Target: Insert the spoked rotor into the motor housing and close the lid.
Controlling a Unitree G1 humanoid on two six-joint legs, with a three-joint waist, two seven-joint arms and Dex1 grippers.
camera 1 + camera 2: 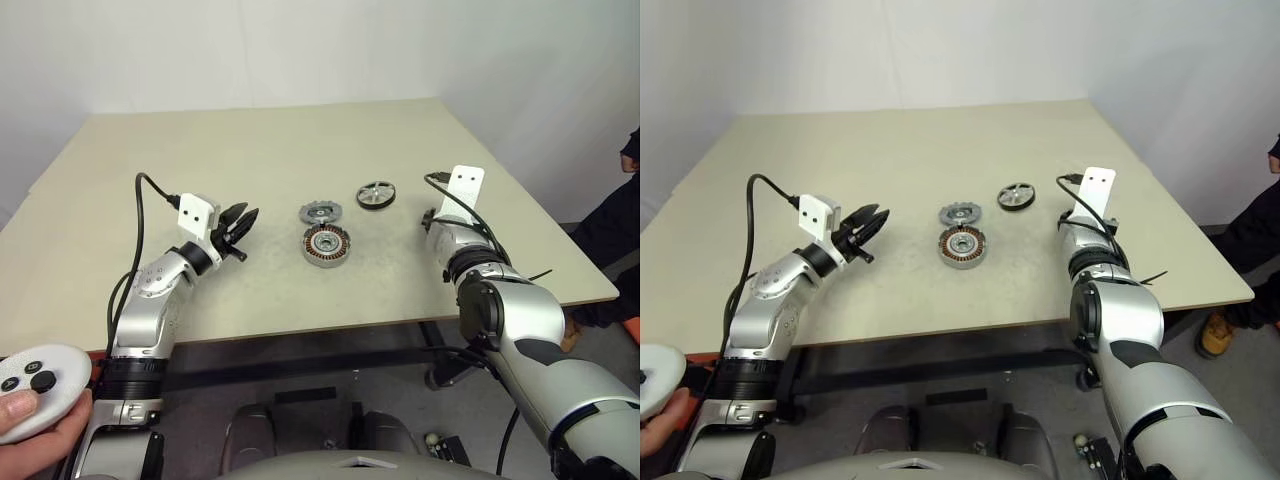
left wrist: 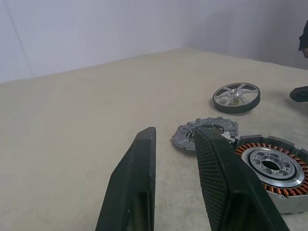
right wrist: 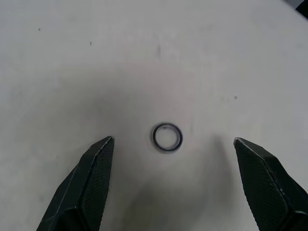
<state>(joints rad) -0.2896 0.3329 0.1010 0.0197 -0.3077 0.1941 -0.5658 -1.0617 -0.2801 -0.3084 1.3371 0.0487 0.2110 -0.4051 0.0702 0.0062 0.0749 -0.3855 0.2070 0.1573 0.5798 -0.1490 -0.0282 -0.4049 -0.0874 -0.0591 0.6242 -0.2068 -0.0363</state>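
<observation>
On the beige surface [image 1: 250, 150] the three parts lie grouped near the middle, apparently set out so either arm can reach them. The motor housing [image 1: 326, 244] sits open side up with its copper windings showing, ready to take a part from above. The lid [image 1: 320, 211] lies flat, touching or just beside the housing's far edge. The spoked rotor [image 1: 376, 195] rests flat a little apart, on the right. The left hand [image 1: 240, 228] hovers left of the housing, fingers only narrowly parted and holding nothing, pointed toward the parts as if waiting. The right hand [image 3: 171, 147] is spread wide and empty, tilted down over a small dark ring [image 3: 167, 137] on the surface, right of the rotor; judging by this, it has yet to line up on the rotor. A person's hand [image 1: 30, 412] holds a white controller [image 1: 40, 378] at lower left. No brand, label or writing is legible anywhere.
</observation>
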